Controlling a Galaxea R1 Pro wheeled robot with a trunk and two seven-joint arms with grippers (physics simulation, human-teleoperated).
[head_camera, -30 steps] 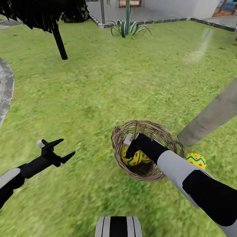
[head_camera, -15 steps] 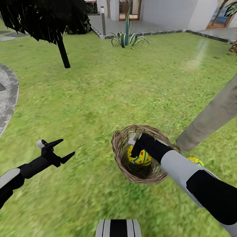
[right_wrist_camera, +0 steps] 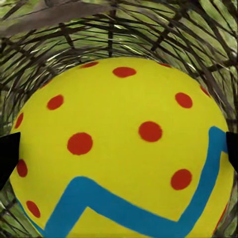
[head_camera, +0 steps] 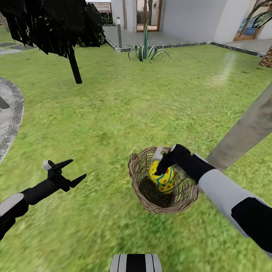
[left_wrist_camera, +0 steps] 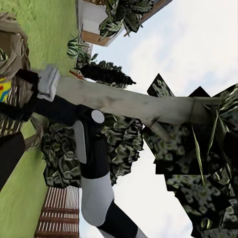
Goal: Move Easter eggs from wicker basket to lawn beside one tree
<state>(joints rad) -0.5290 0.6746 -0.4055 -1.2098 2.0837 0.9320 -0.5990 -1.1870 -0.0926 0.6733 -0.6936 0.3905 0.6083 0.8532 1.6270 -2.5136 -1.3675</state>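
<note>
The right gripper [head_camera: 161,160] pinched a yellow Easter egg with red dots and a blue zigzag band [head_camera: 162,180], its black fingertips [right_wrist_camera: 7,153] pressed against both sides, inside the round brown woven-twig wicker basket [head_camera: 140,189]. The basket sat on the mottled green lawn [head_camera: 151,102], just left of the pale grey-beige tree trunk [head_camera: 245,132]. Well to the left, the left gripper [head_camera: 71,170] hung above the grass, fingers spread.

The egg [head_camera: 163,178] has a smooth, matt yellow shell with flat painted red dots and a blue zigzag band. The basket [head_camera: 140,189] is rough woven brown twigs with an open weave. The lawn [head_camera: 151,98] is mottled, coarse green grass. The tree trunk [head_camera: 245,132] at right looks like pale, dull, slightly streaked wood. The right gripper [head_camera: 161,162] is matt black with a pale grey part; the arm shell behind it is smooth grey plastic.
</note>
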